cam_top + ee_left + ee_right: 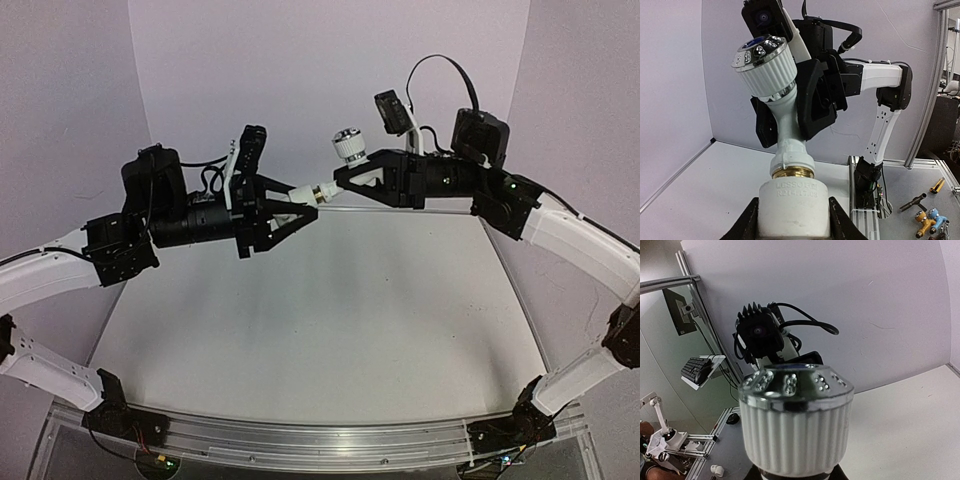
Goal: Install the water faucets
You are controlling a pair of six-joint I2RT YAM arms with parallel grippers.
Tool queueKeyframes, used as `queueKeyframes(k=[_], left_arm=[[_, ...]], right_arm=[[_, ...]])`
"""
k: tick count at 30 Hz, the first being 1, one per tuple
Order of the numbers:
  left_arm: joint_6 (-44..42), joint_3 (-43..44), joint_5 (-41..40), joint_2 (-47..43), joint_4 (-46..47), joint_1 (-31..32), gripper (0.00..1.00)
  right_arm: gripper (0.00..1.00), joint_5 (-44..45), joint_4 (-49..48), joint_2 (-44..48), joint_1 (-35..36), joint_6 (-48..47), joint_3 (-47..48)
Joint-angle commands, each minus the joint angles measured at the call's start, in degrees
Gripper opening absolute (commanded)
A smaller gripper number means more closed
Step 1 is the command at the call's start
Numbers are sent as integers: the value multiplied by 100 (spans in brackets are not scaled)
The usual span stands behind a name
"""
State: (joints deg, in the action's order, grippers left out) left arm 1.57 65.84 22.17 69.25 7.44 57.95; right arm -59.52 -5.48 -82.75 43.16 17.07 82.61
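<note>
Both arms are raised above the table (320,330) and meet at its back. My left gripper (300,212) is shut on the short white cylindrical fitting (301,196); in the left wrist view it sits between my black fingers (747,222). My right gripper (340,180) is shut on the white tap's body (785,120), with the ribbed knob (350,146) pointing up. The tap's brass threaded end (792,173) sits in the mouth of the fitting (794,207), with a band of thread showing. The knob (795,425) fills the right wrist view and hides the right fingers.
Beyond the table's front edge, several brass and blue fittings (927,220) lie beside an aluminium rail (867,220). A keyboard (700,369) and small white parts (715,470) lie off the front side. Purple walls close in the back and sides.
</note>
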Motion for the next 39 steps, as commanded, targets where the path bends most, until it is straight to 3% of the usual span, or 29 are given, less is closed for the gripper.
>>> queueKeyframes(k=[1, 17, 27, 39], left_arm=[[94, 299, -20, -311, 1246, 67, 0], [258, 508, -300, -359, 315, 49, 0], [74, 423, -281, -380, 434, 49, 0], [-221, 1395, 351, 201, -1323, 49, 0]], right_arm=[[3, -151, 544, -91, 140, -414, -238], [0, -162, 1400, 50, 88, -1006, -60], [0, -363, 1391, -24, 83, -817, -55], [0, -253, 1795, 79, 88, -1283, 208]])
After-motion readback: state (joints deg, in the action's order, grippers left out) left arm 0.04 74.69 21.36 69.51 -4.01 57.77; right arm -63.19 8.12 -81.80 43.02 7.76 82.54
